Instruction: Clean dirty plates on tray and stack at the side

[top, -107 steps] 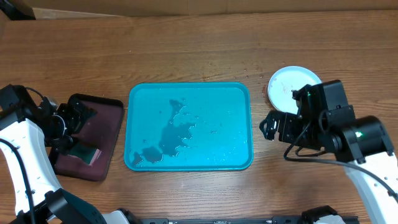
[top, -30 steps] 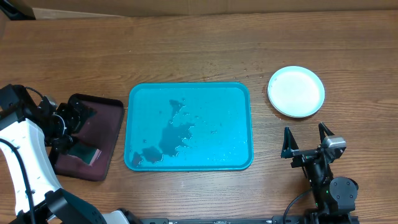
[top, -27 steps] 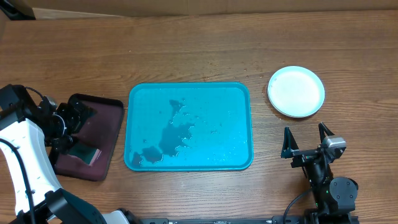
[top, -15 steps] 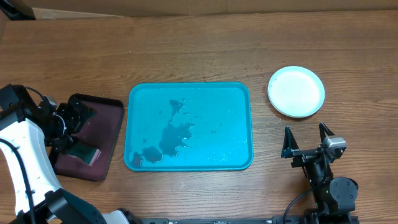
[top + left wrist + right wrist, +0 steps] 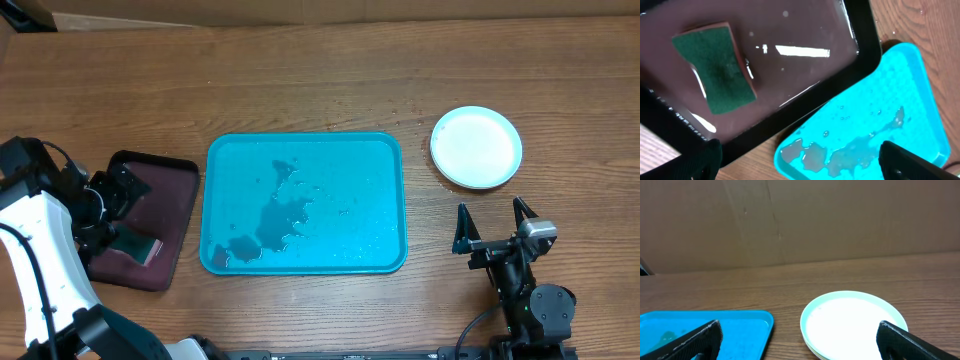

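Wooden counter point(image 5: 320, 80) — turquoise tray point(image 5: 380, 150) wet, emptied; plates point(image 5: 476, 147) stacked upper right. The right pincer point(image 5: 490, 228) has withdrawn lower right, apart; left pincer point(image 5: 800, 150) apart above sponge point(image 5: 715, 70) — task looks done.

Your bench point(image 5: 300, 70) was a brown wood-grain top, and three things lay directly on it. The tray point(image 5: 352, 165), turquoise, sat in the middle with its long sides running left to right. Just beside its left end you had the black tray point(image 5: 168, 195), turned a little askew to it; whether the two rims touched could not be told. Well off to the right, nearer the far edge, the plates point(image 5: 476, 147) sat stacked, white on top, apart from the tray. Cardboard point(image 5: 840, 220) stood along the bench's far edge.
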You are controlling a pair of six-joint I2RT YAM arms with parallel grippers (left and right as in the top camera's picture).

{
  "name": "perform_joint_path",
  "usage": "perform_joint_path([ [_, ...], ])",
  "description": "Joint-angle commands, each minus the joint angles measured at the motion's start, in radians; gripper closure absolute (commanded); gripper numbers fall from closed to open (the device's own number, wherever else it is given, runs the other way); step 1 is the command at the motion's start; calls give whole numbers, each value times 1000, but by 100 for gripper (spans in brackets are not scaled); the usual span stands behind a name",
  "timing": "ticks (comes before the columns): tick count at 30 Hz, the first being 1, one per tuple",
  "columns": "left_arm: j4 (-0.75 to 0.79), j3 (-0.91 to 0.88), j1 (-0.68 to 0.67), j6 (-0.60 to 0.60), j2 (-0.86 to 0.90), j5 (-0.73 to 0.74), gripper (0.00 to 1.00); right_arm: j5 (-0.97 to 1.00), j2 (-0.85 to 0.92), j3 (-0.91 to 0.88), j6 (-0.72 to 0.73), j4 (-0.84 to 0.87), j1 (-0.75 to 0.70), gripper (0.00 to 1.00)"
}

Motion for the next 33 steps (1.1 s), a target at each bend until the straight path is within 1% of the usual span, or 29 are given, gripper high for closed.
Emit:
perform_joint_path([
  [1,-10,-26,-46,27,-92,-48,0,6,-10,-10,-3,3,-4,0],
  [3,3,-64,-84,27,-143,-66,0,6,-10,-10,-3,3,-4,0],
  [5,60,-144,-171,39,-243,-77,0,6,-10,-10,-3,3,-4,0],
  [9,221,-278,-315,56,-406,-78,0,6,-10,-10,-3,3,-4,0],
  [12,369,-401,-422,126,-545,-78,0,6,-10,-10,-3,3,-4,0],
  [15,480,-513,-486,194,-664,-79,0,6,-10,-10,-3,3,-4,0],
  [17,529,-576,-503,229,-729,-78,0,6,-10,-10,-3,3,-4,0],
  [18,560,-640,-506,236,-799,-78,0,6,-10,-10,-3,3,-4,0],
  [21,568,-719,-506,236,-891,-83,0,6,-10,-10,-3,3,-4,0],
  [24,583,-764,-509,235,-941,-82,0,6,-10,-10,-3,3,-4,0],
  [28,660,-820,-515,220,-987,-80,0,6,-10,-10,-3,3,-4,0],
  [33,732,-874,-557,220,-1049,-78,0,6,-10,-10,-3,3,-4,0],
])
